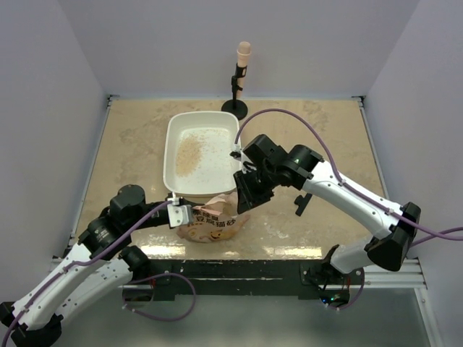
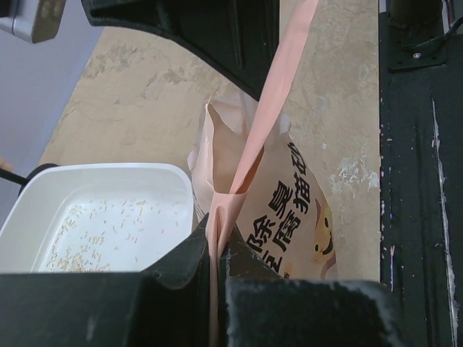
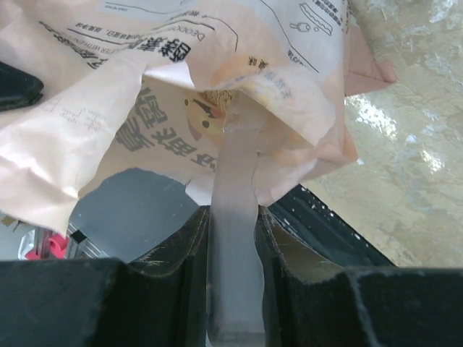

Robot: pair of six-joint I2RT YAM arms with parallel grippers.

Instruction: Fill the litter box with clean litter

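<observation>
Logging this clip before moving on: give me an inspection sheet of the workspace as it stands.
Surface: mottled beige table, glossy.
Job's things: white litter box holds only a thin scatter of litter; orange-pink bag stands at its near end.
Clutter: black stand with a tan tip at the far edge.
Tools: left tool shut on the bag's edge; right tool shut on a pale flat strip running into the bag.
Cables: purple cables arc from both arms.
Surroundings: plain pale walls on three sides.

Left pincer (image 1: 190,215) and right pincer (image 1: 242,196) sit close together, both clamped.
</observation>
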